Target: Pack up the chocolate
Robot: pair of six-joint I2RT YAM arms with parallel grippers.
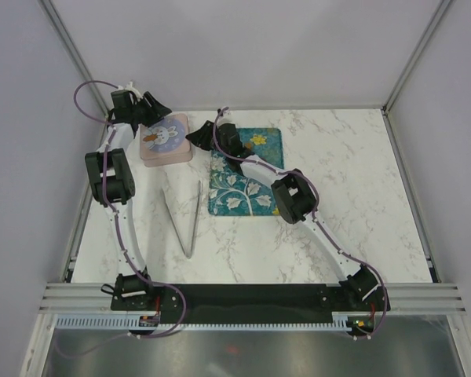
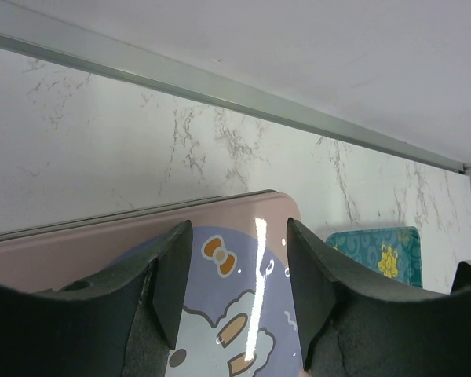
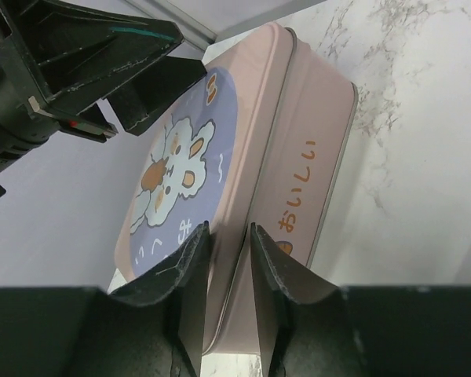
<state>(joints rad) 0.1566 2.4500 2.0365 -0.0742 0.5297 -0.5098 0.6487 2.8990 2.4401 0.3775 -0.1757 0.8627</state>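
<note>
No chocolate shows in any view. A pink tin (image 1: 166, 140) with a rabbit print on its lid (image 3: 180, 165) stands closed at the back left of the table. My right gripper (image 3: 229, 232) has come in from the tin's right side and is shut on the lid's rim, one finger on top of the lid and the other against the side wall (image 3: 314, 157). My left gripper (image 2: 239, 228) hangs open just above the lid (image 2: 243, 298) at the tin's far left corner, nothing between its fingers. The top view shows both grippers, left (image 1: 149, 110) and right (image 1: 198, 137), flanking the tin.
Long metal tongs (image 1: 190, 220) lie on the marble table in front of the tin, tips away from me. A teal mat with yellow flower prints (image 1: 255, 177) lies right of the tin, under my right arm. The enclosure's walls stand close behind and left of the tin.
</note>
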